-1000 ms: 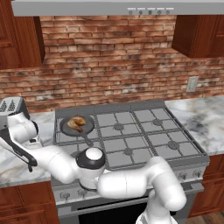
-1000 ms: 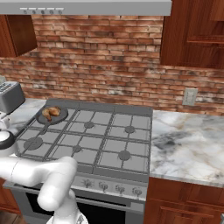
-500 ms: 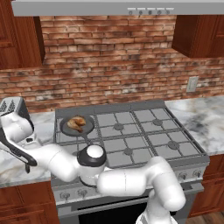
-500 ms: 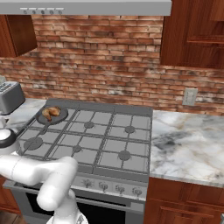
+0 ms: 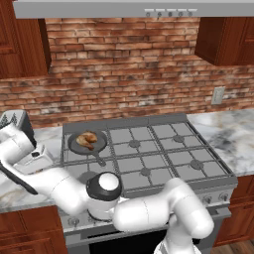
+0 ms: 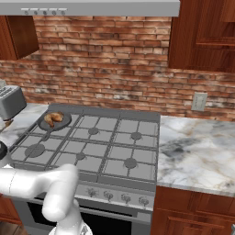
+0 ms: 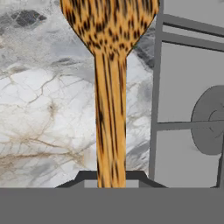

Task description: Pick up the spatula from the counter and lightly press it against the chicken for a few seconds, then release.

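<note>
In the hand view a wooden spatula (image 7: 109,109) with a dark-spotted blade runs up from between my fingertips. My gripper (image 7: 111,180) is shut on its handle, over the marble counter (image 7: 43,113) just left of the stove. In the left base view my white hand (image 5: 17,144) hangs at the far left, with the spatula (image 5: 20,181) mostly hidden. The chicken (image 5: 88,140) is a browned piece in a dark pan (image 5: 74,146) on the rear left burner, to the right of my hand. The right base view shows the chicken (image 6: 54,117) in the pan (image 6: 65,123) too.
A silver toaster (image 5: 17,121) stands on the counter behind my hand, near the brick wall. The stove (image 5: 149,154) has grey grates and several burners. The pan's handle (image 5: 100,159) points toward the front. More marble counter (image 6: 197,156) lies right of the stove.
My hand has edged slightly left and up with the spatula in it. The pan and chicken have not moved.
</note>
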Robot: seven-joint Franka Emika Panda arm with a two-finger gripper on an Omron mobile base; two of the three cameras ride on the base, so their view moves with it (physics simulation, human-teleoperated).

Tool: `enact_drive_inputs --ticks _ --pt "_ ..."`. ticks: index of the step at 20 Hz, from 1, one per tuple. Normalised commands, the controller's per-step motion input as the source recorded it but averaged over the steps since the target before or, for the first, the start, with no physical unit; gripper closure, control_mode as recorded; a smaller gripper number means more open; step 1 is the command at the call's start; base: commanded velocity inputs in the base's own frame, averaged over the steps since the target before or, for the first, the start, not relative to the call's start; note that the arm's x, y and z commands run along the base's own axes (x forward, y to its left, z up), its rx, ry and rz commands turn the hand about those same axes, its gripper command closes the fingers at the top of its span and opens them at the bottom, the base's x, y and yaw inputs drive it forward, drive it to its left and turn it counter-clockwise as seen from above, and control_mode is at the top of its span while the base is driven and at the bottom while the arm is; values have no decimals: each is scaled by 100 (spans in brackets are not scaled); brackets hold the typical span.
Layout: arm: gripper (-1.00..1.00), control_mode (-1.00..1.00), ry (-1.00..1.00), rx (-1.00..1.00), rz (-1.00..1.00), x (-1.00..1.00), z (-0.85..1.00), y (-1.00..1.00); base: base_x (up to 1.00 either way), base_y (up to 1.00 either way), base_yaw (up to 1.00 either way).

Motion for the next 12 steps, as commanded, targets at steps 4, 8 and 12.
enact_drive_inputs --ticks 4,8,12 --pt "100 -100 -17 0 0 0 18 -86 0 0 0" --pt "100 -100 -21 0 0 -20 32 -88 0 0 0" --pt "100 -100 -20 3 0 -22 48 -83 0 0 0"
